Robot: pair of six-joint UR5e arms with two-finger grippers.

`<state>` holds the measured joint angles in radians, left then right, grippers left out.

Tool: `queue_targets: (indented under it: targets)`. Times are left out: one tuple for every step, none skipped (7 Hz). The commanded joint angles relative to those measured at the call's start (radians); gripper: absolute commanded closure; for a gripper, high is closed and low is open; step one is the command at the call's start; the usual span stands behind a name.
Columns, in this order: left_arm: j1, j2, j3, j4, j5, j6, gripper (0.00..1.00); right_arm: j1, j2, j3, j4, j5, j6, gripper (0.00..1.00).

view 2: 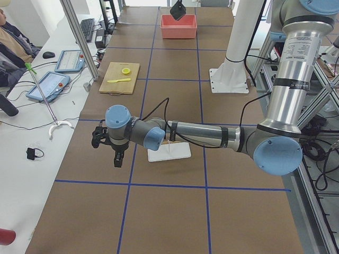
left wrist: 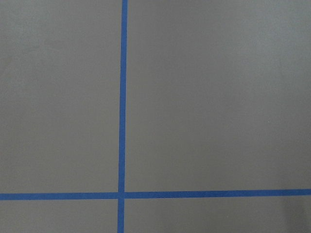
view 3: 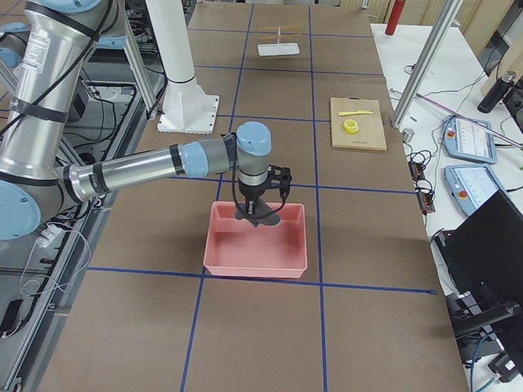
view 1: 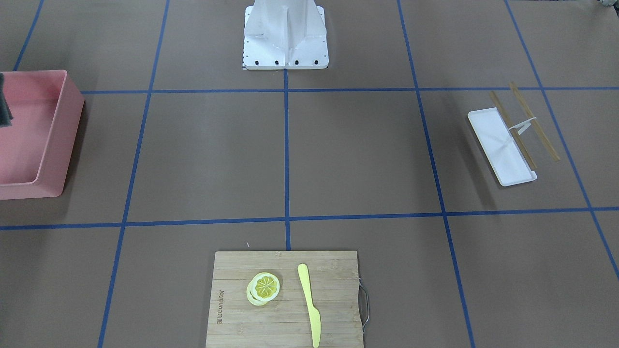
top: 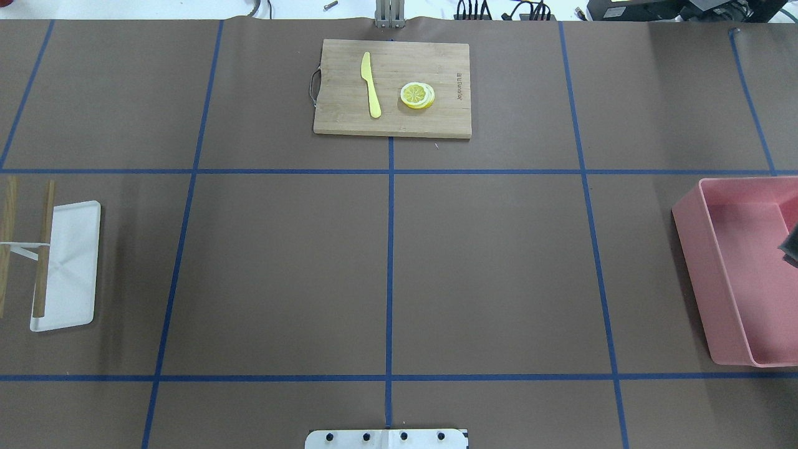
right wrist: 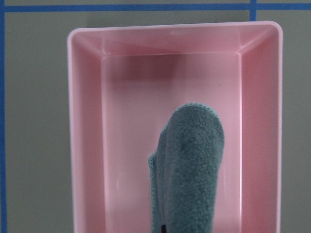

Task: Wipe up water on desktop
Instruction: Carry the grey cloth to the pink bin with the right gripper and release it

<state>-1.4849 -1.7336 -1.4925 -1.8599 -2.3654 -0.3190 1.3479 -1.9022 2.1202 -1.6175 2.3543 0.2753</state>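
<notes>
Lettering (view 1: 221, 307) is burned along one short edge of the bamboo cutting board (view 1: 338, 270), but it is too small to be read with confidence. On the board a stack of lemon slices (view 1: 264, 288) is laid just beside a yellow knife (view 1: 309, 302), the two apart, and a metal handle (view 1: 365, 307) is fixed to the short edge opposite the lettering. The board is set at the side of the desktop (top: 492, 274) far from the robot's white base (view 1: 285, 53), astride the centre blue tape line (left wrist: 121, 97).

On the robot's left a white tray (view 1: 493, 140) is placed, with two wooden rods (view 1: 534, 121) joined by a white bracket partly over its long edge. On the robot's right a pink bin (right wrist: 85, 145) is set.

The right gripper (view 3: 258, 206) is held above the bin and is closed on a teal cloth (right wrist: 192, 165), which hangs over the bin's floor. The cloth is thus kept off the desktop.

The left gripper (view 2: 107, 151) is poised over the desktop near the white tray. It is seen only from the side, so whether its jaws are apart or together cannot be told.
</notes>
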Motion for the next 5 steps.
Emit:
queue_targets:
  targets:
    - [0.000, 0.000, -0.002, -0.001, 0.000, 0.000, 0.02, 0.025, -0.009, -0.078, 0.011, 0.013, -0.053, 0.77]
    - [0.000, 0.000, -0.003, -0.001, 0.000, -0.002, 0.02, 0.022, 0.011, -0.109, 0.013, 0.016, -0.051, 0.01]
    - [0.000, 0.000, -0.002, -0.001, 0.000, -0.003, 0.02, 0.022, 0.021, -0.114, 0.013, 0.016, -0.048, 0.00]
    - [0.000, 0.000, -0.002, -0.001, 0.000, -0.008, 0.02, 0.022, 0.026, -0.115, 0.013, 0.016, -0.048, 0.00]
    - [-0.002, 0.003, -0.002, 0.002, -0.002, -0.008, 0.02, 0.022, 0.032, -0.115, 0.013, 0.016, -0.048, 0.00]
